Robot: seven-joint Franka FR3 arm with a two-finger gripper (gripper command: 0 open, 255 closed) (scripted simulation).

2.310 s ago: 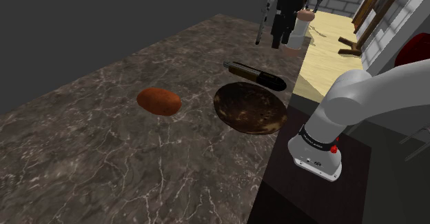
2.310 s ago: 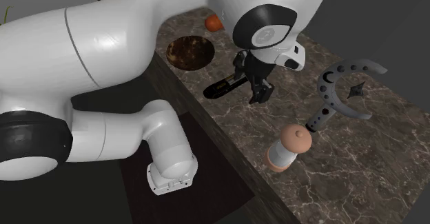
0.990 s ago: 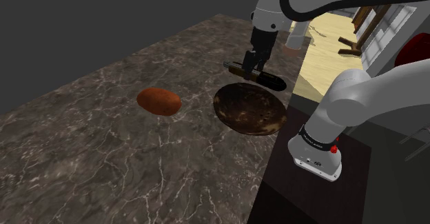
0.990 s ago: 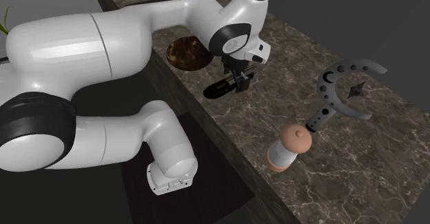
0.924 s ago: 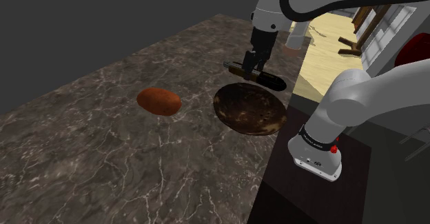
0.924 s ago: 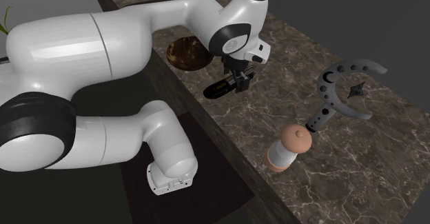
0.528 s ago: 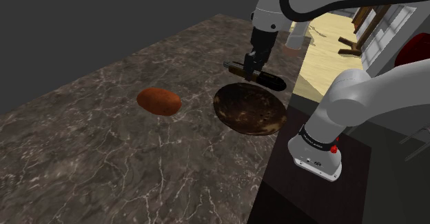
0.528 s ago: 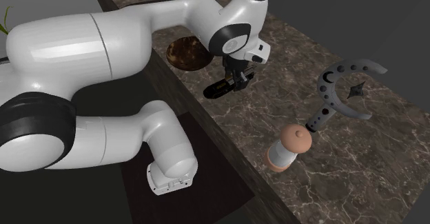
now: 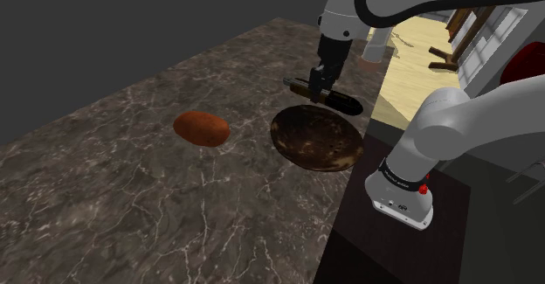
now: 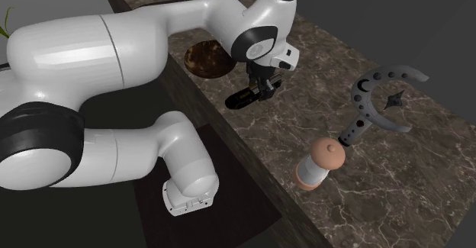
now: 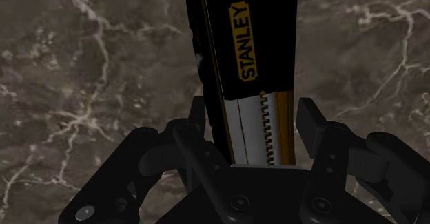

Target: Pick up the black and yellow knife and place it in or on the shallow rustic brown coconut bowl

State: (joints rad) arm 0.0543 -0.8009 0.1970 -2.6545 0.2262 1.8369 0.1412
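The black and yellow utility knife (image 9: 346,104) lies on the dark marble counter just beyond the shallow brown bowl (image 9: 316,138), close to the counter's edge. My gripper (image 9: 319,90) stands over the knife's middle, pointing down. In the wrist view the knife (image 11: 248,50) runs straight out from the gripper (image 11: 251,119), and both black fingers (image 11: 311,119) press against its sides. From the second exterior view the gripper (image 10: 262,92) is down on the knife (image 10: 240,98), with the bowl (image 10: 207,59) a short way beyond it.
An orange-brown rounded object (image 9: 202,128) sits on the counter to the shoulder view's left of the bowl. A white and tan grinder (image 10: 320,165) and a dark metal crescent ornament (image 10: 377,101) stand further along. The counter edge (image 10: 229,128) drops to the dark stand.
The arm came down onto the knife, and within the last second the fingers closed against its sides. The knife still rests on the counter.
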